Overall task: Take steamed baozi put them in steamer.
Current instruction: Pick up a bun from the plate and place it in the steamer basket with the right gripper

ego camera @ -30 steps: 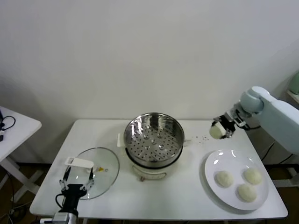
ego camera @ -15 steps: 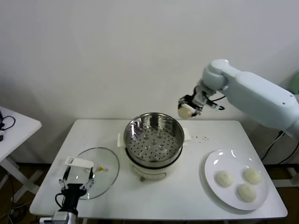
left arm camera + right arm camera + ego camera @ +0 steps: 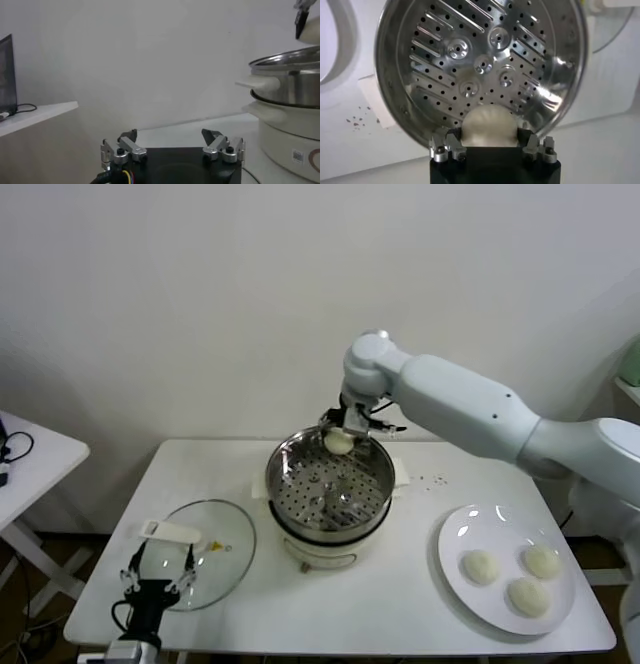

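Observation:
My right gripper [image 3: 340,440] is shut on a cream-white baozi [image 3: 339,443] and holds it over the far rim of the steel steamer [image 3: 296,452], above its perforated tray. In the right wrist view the baozi [image 3: 487,126] sits between the fingers, with the tray [image 3: 470,65] below it. Three more baozi [image 3: 479,566] lie on the white plate [image 3: 452,534] at the right. My left gripper [image 3: 158,578] is open and parked low at the front left, beside the glass lid [image 3: 222,556].
The steamer's cream base [image 3: 282,135] shows in the left wrist view, to one side of the open left gripper [image 3: 171,146]. A second white table [image 3: 35,454] stands at the far left. Small dark specks [image 3: 435,479] lie on the table right of the steamer.
My right arm has swung left from over the plate's side to above the steamer's far rim, carrying the baozi. The left arm has not moved.

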`<act>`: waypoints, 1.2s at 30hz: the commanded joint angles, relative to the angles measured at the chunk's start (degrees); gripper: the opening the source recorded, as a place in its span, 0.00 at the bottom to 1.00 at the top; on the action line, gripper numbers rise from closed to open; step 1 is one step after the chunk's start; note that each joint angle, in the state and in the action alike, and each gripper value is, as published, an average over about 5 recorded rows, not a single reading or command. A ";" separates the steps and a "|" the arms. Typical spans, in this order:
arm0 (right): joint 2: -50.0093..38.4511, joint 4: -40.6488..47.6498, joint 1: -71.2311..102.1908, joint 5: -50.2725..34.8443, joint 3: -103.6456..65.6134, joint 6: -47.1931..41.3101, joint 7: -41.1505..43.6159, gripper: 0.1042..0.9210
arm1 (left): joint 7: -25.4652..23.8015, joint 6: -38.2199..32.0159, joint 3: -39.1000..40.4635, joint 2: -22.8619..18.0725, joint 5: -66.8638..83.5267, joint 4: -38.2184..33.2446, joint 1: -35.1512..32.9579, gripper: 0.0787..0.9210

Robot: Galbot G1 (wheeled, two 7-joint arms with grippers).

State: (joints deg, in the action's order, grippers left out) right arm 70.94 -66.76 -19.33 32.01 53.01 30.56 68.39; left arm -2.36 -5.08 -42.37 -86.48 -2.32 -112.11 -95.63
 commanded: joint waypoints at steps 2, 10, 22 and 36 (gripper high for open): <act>4.23 3.34 3.78 7.15 -0.62 2.25 -0.16 0.76 | 0.03 -0.15 0.07 -0.20 0.07 0.23 -0.20 0.88; 5.58 5.41 5.76 9.49 -1.68 2.85 -0.30 0.76 | 0.09 -0.29 0.16 -0.34 0.10 0.54 -0.40 0.88; 6.47 7.20 7.45 12.30 -3.13 3.72 -0.24 0.77 | 0.21 -0.29 -0.08 -0.14 0.81 0.64 -0.72 0.88; 2.28 1.35 3.63 8.00 -3.55 6.05 1.08 0.88 | 0.34 -0.16 -0.01 -0.23 0.81 0.44 -0.69 0.88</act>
State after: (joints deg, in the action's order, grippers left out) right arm 74.76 -63.10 -14.26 41.48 49.61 35.60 69.02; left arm -2.02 -5.29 -42.40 -86.68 -1.56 -111.62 -96.31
